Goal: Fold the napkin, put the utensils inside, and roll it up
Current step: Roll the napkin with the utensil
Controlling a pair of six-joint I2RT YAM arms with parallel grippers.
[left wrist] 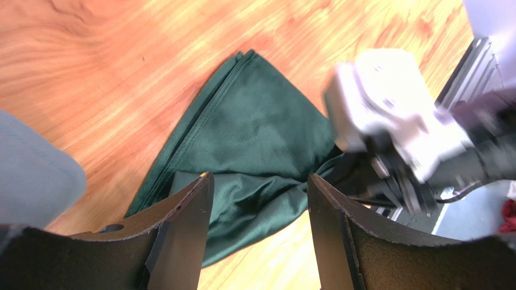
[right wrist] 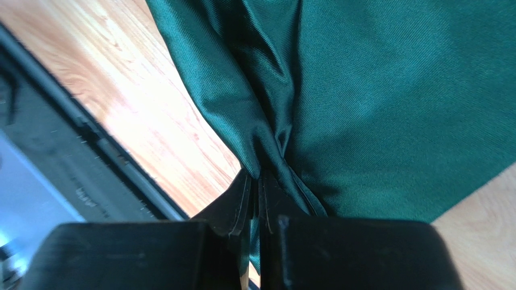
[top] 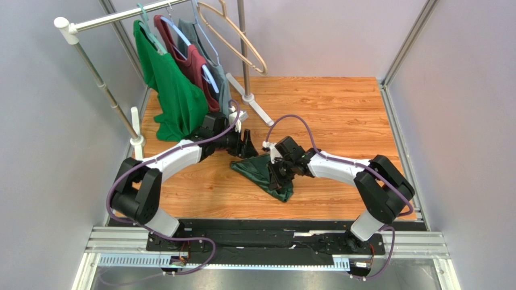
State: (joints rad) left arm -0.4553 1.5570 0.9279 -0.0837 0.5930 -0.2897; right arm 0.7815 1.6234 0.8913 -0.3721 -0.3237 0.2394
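The dark green napkin [top: 261,172] lies bunched in a rough triangle on the wooden table, between the two arms. My right gripper [top: 278,175] is shut on a gathered fold of the napkin [right wrist: 363,109], pinched between its jaws [right wrist: 259,181]. My left gripper [top: 247,145] is open and empty, hovering just above the napkin's far left edge; in the left wrist view its gripper [left wrist: 260,199] frames the napkin [left wrist: 254,133] with the right arm's white wrist [left wrist: 387,109] beyond. The fork is not in view.
A clothes rack [top: 109,96] stands at the back left with a bright green shirt [top: 172,90], a maroon shirt [top: 197,69] and a grey-green shirt [top: 223,72] on hangers, plus an empty wooden hanger [top: 239,39]. Grey walls enclose the table [top: 339,109].
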